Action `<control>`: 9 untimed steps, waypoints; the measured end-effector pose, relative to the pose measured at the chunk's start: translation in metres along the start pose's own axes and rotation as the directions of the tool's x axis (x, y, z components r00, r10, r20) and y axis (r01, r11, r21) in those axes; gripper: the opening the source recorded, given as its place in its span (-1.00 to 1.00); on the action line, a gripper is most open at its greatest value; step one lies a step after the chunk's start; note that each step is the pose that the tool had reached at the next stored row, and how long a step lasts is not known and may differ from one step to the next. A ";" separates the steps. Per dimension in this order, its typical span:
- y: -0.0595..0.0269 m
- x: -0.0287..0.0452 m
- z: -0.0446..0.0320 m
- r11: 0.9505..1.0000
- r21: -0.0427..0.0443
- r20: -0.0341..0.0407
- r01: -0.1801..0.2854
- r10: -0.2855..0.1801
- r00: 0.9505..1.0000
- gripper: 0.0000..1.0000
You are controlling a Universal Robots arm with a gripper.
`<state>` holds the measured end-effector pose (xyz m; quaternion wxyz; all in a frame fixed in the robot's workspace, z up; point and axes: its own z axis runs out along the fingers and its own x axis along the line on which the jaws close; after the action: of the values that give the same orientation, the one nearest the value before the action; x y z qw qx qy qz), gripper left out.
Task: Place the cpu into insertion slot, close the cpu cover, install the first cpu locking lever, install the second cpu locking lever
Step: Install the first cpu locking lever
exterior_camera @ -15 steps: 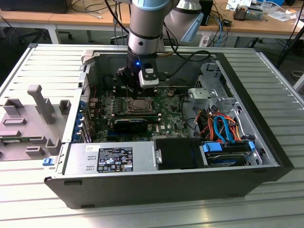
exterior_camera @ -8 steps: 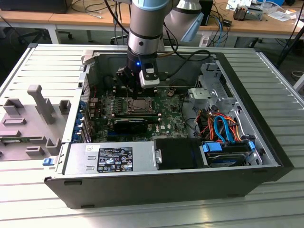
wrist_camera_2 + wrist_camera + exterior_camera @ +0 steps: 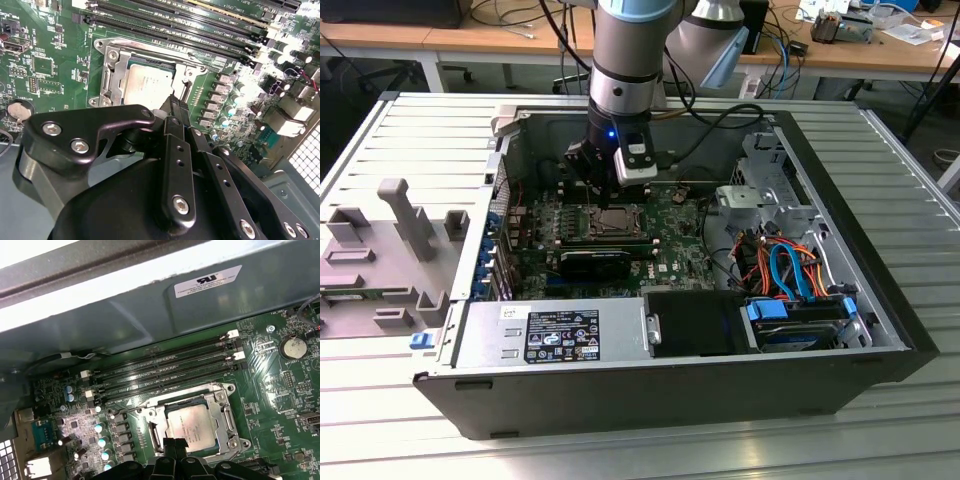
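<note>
The cpu lies flat in the insertion slot on the green motherboard. Its silver-grey top shows through the window of the cpu cover, which lies down around it. My gripper hangs just above one edge of the socket. Its black fingers are shut together with nothing between them. Whether the tips touch the socket frame cannot be told. I cannot tell how the locking levers stand.
Long black memory slots run beside the socket. The case wall rises close behind them. A power supply and a drive cage with cables fill the case front and the exterior view's right. Grey fixtures stand outside the case.
</note>
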<state>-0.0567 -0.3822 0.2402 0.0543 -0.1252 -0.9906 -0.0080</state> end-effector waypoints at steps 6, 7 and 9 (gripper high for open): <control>0.0000 0.0000 0.0000 1.000 0.002 0.000 0.016 -0.016 1.000 -0.79; 0.0000 0.0000 0.0000 1.000 0.002 0.000 0.018 -0.018 1.000 -0.79; 0.0000 0.0000 0.0000 1.000 0.002 0.000 0.022 -0.022 1.000 -0.79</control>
<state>-0.0567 -0.3822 0.2403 0.0544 -0.1141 -0.9920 -0.0075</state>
